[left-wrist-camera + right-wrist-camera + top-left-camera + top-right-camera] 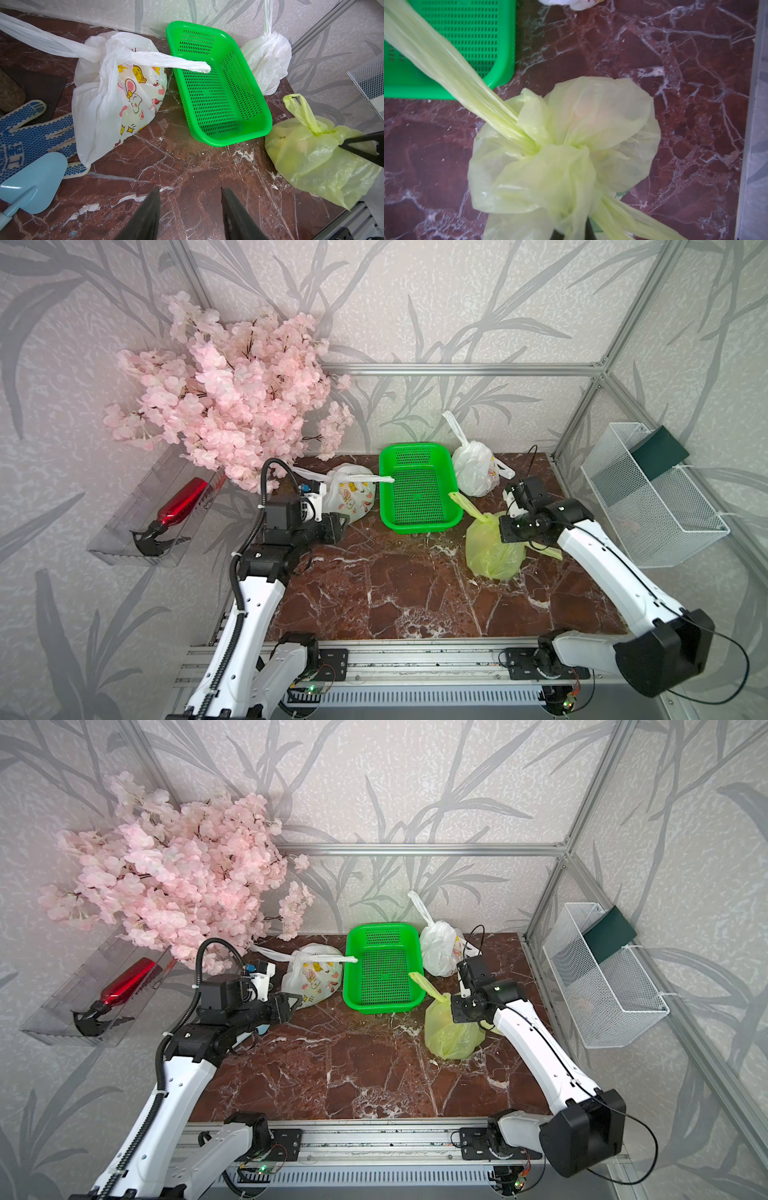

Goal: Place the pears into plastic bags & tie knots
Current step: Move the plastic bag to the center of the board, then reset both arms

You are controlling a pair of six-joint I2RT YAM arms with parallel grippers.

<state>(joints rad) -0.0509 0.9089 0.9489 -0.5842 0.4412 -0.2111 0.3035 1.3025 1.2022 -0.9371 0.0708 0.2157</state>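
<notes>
Red-brown marble veined in white tops the counter point(415, 593), closed in by grey leaf-print wallpaper. Nearest, the left pincer point(190, 190) hangs over bare stone with its two black fingers point(147, 214) about half apart, gripping nothing and touching nothing. Close by, partly under the left arm, lie a blue-dotted knit work glove point(31, 135) and a pale blue plastic scoop point(35, 182).

Further in on the right sits the translucent yellow-green plastic bag point(490, 556), bulging and upright, just beside the near right corner of the bright green perforated plastic basket point(415, 447). Its knot point(316, 132) faces up. The two strip ends run along one diagonal, one rising toward the basket's corner and the other trailing flat toward the right arm. One pear point(583, 110) shows only as a dim orange-tinted bulge through the film (too blurred for more). The right pincer point(345, 145) meets this bag at its top, fingers closed together, tips against the film beside the knot. Whether a fold is pinched between them I cannot tell.

Left of the basket, the white plastic bag with cartoon rabbit prints point(353, 499) sits knotted, one strip lying out over the basket's rim and the other pointing away to the left. Farthest back, by the wall at the basket's right, a second white plastic bag point(471, 472) stands knotted, one strip pointing straight up the wallpaper.
</notes>
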